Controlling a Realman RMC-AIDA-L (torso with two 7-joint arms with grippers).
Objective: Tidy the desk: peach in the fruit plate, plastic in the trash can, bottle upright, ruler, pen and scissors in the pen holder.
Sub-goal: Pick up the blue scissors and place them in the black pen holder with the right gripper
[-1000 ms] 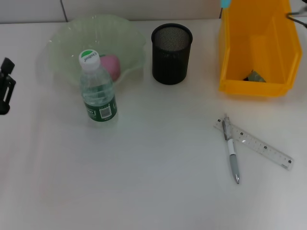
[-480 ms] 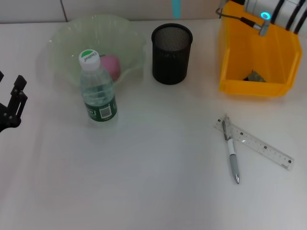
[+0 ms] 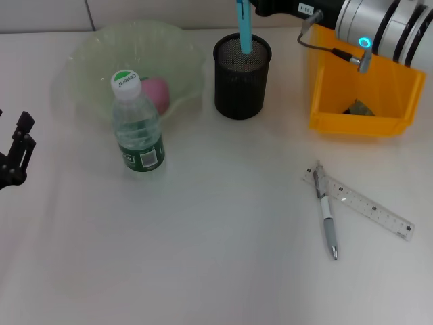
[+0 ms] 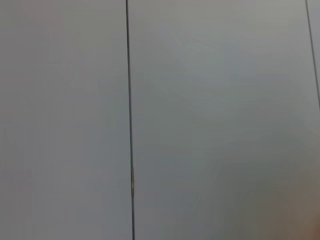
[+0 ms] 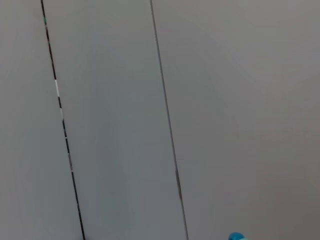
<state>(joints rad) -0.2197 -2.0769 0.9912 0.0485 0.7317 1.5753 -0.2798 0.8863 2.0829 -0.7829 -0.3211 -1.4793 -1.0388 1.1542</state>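
On the table (image 3: 203, 271), most of the tidying looks done: the peach (image 3: 157, 91) lies in the fruit plate (image 3: 88, 61), the bottle (image 3: 137, 125) stands upright just in front of it, and a scrap sits in the yellow bin (image 3: 362, 101). The right arm (image 3: 379, 24) reaches in over the bin, lowering a blue-handled item, probably the scissors (image 3: 242, 27), into the pen holder (image 3: 241, 76); its fingers are out of view, so their grip cannot be told. The ruler (image 3: 369, 206) and pen (image 3: 326, 218), crossed at one end, wait on the table to the right. The left gripper (image 3: 15, 150) is parked at the left edge, fingers apart and empty. Nothing blocks the holder.
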